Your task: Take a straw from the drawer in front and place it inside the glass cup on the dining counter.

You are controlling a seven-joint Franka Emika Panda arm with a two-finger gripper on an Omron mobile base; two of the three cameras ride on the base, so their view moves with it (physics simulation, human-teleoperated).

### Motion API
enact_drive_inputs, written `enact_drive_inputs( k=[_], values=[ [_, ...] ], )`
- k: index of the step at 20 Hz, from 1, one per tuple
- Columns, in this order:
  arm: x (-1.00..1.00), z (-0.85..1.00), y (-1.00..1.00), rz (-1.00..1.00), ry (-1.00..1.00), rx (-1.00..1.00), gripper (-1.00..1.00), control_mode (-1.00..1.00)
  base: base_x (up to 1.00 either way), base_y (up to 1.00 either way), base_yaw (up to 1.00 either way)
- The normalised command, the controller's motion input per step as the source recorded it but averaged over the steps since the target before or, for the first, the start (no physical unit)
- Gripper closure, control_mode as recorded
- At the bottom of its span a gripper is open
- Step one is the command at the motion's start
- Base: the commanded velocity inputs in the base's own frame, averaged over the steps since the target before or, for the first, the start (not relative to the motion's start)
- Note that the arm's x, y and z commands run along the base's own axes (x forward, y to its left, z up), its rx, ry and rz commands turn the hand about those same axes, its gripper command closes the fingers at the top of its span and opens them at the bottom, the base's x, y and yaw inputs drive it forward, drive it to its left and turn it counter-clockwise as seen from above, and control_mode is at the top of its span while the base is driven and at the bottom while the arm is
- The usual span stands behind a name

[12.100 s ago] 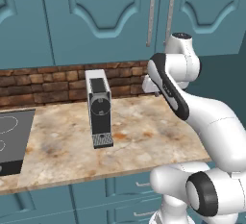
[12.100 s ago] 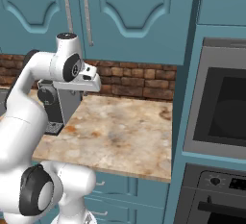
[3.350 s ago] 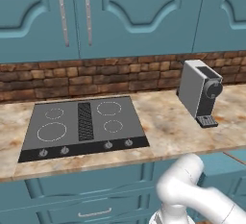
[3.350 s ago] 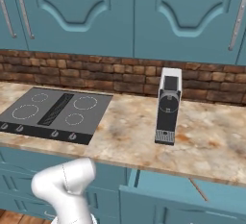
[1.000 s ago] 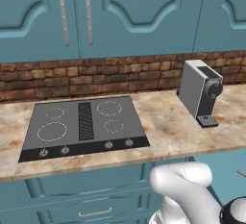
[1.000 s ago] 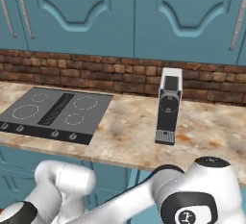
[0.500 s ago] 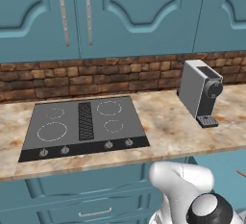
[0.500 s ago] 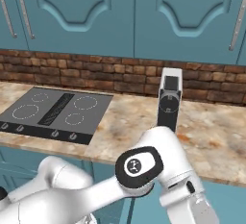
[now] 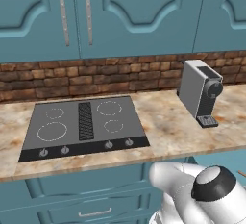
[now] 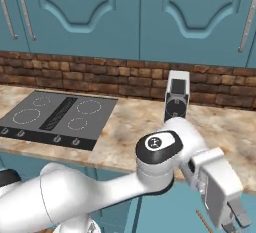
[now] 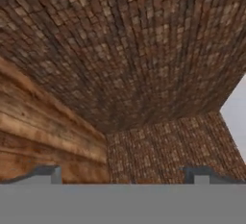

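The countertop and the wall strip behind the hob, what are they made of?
The countertop looks like polished stone, going by its mottled beige-brown veining. The wall strip looks like rough red-brown brick with visible mortar lines. Both are rendered, so it's only appearance.

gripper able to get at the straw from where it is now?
Not yet. The gripper hangs open, pointing sideways out into the room, away from the drawer's inside, close beside the straw tip, with nothing visible between them. Most of the straw is out of frame.

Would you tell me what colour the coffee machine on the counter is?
Grey with a dark front, clearest in the left base view: coffee machine.
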Motion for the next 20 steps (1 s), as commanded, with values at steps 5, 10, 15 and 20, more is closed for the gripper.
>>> enact_drive_inputs(
  k=[5,10,15,20],
  values=[
    [0.10,0.53,-0.01,0.00,0.17,0.67,-1.00,-1.00,0.00,0.00,0.00],
    [0.05,0.79,0.25,0.00,0.16,0.64,-1.00,-1.00,0.00,0.00,0.00],
    [-0.09,0.09,0.29,0.04,0.30,0.51,-1.00,-1.00,0.00,0.00,0.00],
    [-0.51,-0.74,0.32,0.10,0.15,0.49,-1.00,-1.00,0.00,0.00,0.00]
  ],
)
